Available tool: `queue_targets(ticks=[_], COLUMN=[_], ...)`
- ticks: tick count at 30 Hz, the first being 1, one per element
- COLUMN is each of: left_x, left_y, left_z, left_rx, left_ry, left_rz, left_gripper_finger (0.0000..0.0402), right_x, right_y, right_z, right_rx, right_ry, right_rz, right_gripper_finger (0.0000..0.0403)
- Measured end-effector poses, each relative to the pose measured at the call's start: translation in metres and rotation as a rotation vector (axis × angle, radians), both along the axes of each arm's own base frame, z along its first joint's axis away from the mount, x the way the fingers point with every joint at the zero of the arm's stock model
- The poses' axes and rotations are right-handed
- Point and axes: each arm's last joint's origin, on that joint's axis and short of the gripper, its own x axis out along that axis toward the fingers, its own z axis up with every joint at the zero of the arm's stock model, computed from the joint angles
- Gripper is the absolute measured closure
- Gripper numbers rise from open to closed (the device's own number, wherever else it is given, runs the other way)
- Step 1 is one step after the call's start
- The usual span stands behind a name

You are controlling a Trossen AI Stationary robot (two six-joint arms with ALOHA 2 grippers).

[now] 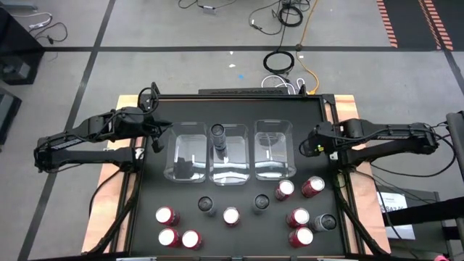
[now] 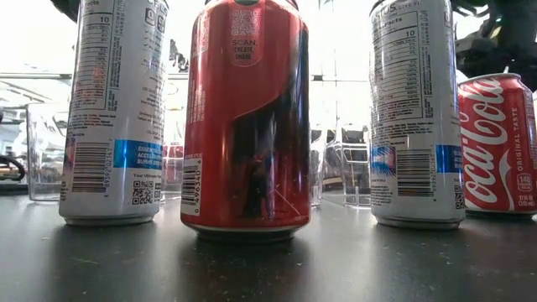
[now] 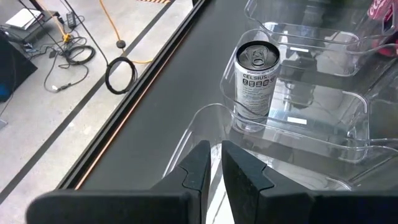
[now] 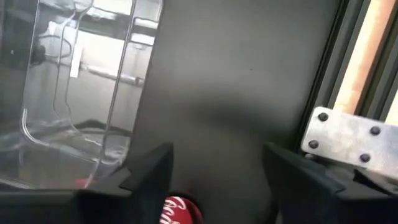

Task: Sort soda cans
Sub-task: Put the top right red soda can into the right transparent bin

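the left gripper, nearly closed and empty, faces one dark can binned in the middle bin; the other soda cans await sorting.

The black table carries three clear bins in a row. The middle bin holds one upright grey can. Nearer the table's front edge than the bins stand red cans and dark-topped cans, all upright, scattered singly and in small clusters.
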Motion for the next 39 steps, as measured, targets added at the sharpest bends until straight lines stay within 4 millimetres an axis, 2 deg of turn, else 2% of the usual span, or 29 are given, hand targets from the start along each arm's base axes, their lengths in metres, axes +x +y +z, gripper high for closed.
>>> queue_targets(ticks=[9, 11, 17, 26, 34, 39], left_x=[0.000, 0.001, 0.003, 0.004, 0.003, 0.003], left_y=[0.000, 0.000, 0.001, 0.001, 0.000, 0.000], left_z=[0.001, 0.001, 0.004, 0.005, 0.004, 0.004], left_rx=[-0.004, -0.067, -0.296, -0.319, -0.328, -0.340], left_ry=[-0.011, -0.049, -0.206, -0.231, -0.225, -0.216], left_rz=[0.003, 0.040, 0.218, 0.239, 0.229, 0.216], left_gripper_finger=[0.0349, 0.0349, 0.0349, 0.0349, 0.0349, 0.0349], right_x=[-0.011, -0.012, -0.020, -0.024, -0.004, 0.018], right_y=[-0.003, -0.004, -0.003, 0.008, 0.034, 0.059], right_z=[0.005, 0.005, 0.005, 0.008, 0.028, 0.023], right_rx=[-0.131, -0.160, -0.129, 0.022, 0.056, 0.053], right_ry=[0.011, 0.012, 0.057, 0.016, -0.045, 0.034], right_rz=[0.093, 0.094, 0.075, 0.026, -0.016, -0.028], right_gripper_finger=[0.0066, 0.0056, 0.0049, 0.0050, 0.0050, 0.0051])
